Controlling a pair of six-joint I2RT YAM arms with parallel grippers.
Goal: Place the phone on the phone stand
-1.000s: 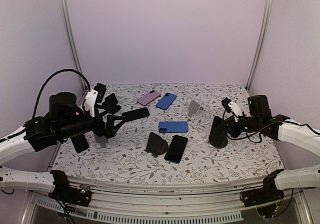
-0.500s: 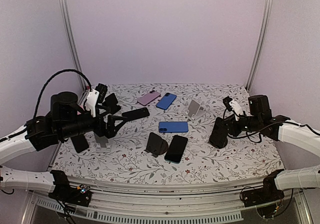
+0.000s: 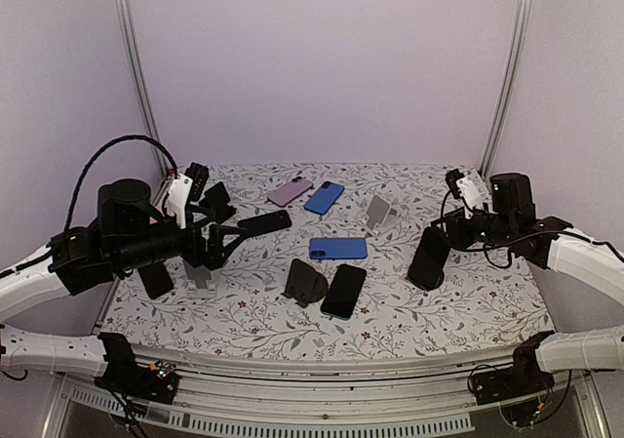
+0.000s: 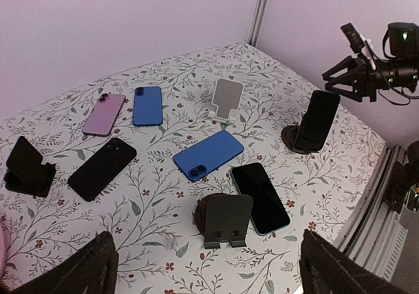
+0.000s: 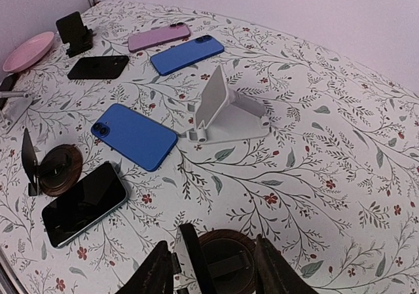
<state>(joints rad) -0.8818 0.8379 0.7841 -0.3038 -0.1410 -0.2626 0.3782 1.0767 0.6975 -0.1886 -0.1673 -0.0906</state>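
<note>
One round stand half behind phone

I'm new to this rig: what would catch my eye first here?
A black phone propped on its round stand on the right, with the right gripper close by, jaws open. In the middle, a blue phone lies flat near an empty white stand.

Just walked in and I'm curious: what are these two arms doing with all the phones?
The right arm's fingers are open and clear of a black phone, which leans upright on a round stand at the right side of the table. So that phone looks placed. The left arm's fingers hang open over the left side, holding nothing. Several other phones lie flat.
</note>
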